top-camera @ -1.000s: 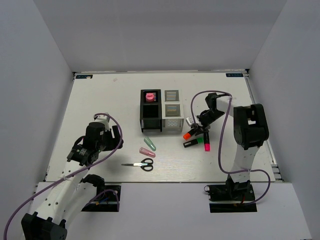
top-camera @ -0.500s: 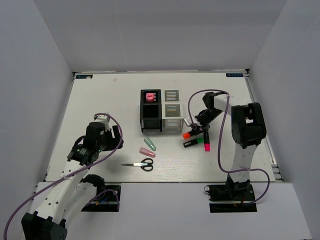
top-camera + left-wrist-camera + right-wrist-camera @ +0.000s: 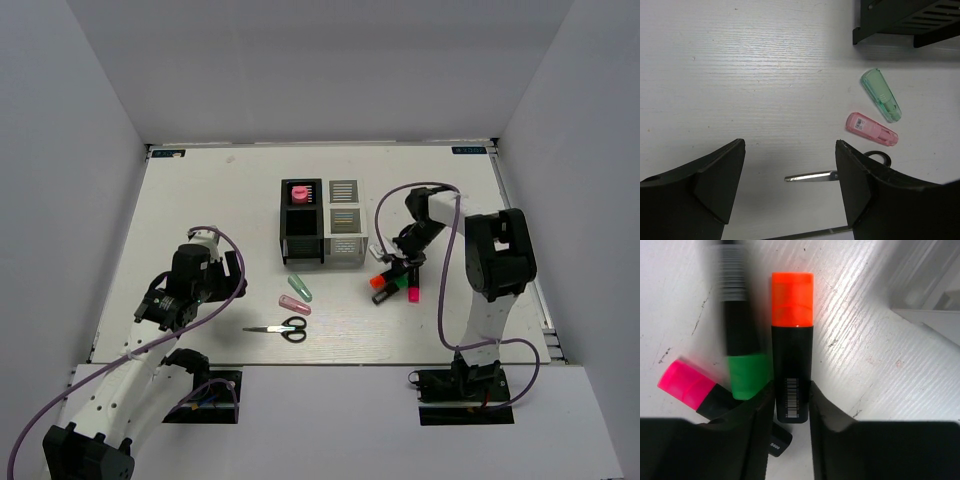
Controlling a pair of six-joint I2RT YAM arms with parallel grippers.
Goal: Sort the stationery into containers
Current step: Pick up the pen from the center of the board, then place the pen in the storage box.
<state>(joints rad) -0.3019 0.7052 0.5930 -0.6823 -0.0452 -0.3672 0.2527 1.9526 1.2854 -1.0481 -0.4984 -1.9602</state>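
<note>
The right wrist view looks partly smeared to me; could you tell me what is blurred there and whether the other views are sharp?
Right wrist: the green-capped highlighter is streaked with motion blur, while the orange-capped highlighter is crisp, barcode readable; glare brightens the table upper right. Left wrist: sharp, soft shadow under the black box. Top external: evenly lit, sharp.

Looking at a robotics lab test cell rather than any lived-in room. Boxing a white bench (image 3: 200, 190) in with plain pale panels (image 3: 70, 150) at the left, top and right of the frame. Standing a left arm (image 3: 125, 390) and a right arm (image 3: 497, 255) on black base plates (image 3: 215, 395) along the bottom edge, trailing loose purple cables (image 3: 441, 305). Carrying small blue tags (image 3: 170, 153) at the bench's upper corners. Laying out slatted boxes (image 3: 322, 222) and stationery pieces (image 3: 283, 328) at centre frame.
</note>
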